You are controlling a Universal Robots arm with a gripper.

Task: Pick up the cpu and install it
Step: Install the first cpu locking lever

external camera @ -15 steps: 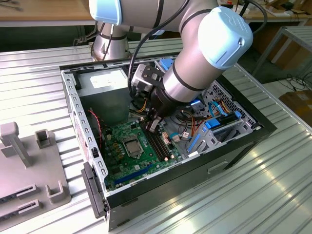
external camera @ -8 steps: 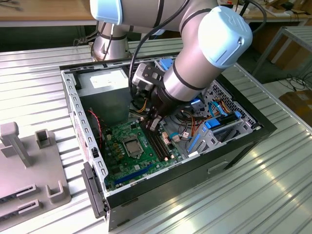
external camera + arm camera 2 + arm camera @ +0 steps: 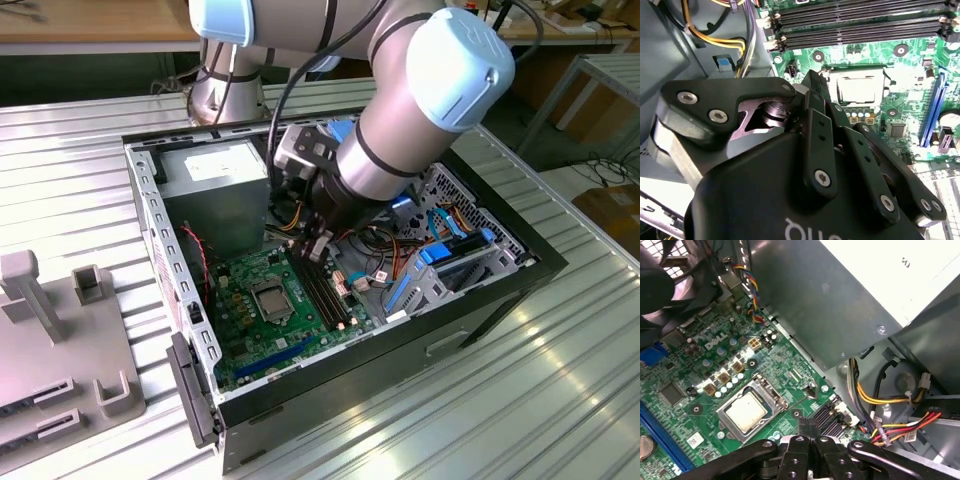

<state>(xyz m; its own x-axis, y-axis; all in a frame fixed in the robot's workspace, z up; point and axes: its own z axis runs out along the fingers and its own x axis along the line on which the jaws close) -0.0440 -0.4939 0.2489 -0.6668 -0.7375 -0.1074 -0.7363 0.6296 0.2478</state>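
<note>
Gripper (image 3: 809, 426) found inside the open computer case (image 3: 500, 285), poised above the memory slots (image 3: 322, 290) of the green motherboard (image 3: 245, 330). Fingers (image 3: 804, 429) pressed together, clenched on nothing, touching nothing visible. Cpu (image 3: 745, 412) seated flat in the metal socket frame (image 3: 771, 390), silver top exposed, just beside the gripper. Also noted in the second wrist view at (image 3: 858, 90).

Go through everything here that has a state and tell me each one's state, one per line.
cpu: seated in the socket, metal top up.
socket frame: around the cpu, lever sticking out.
gripper: fingers together, empty, above the board beside the socket.
case: side open, lying flat.
memory slots: empty.
</note>
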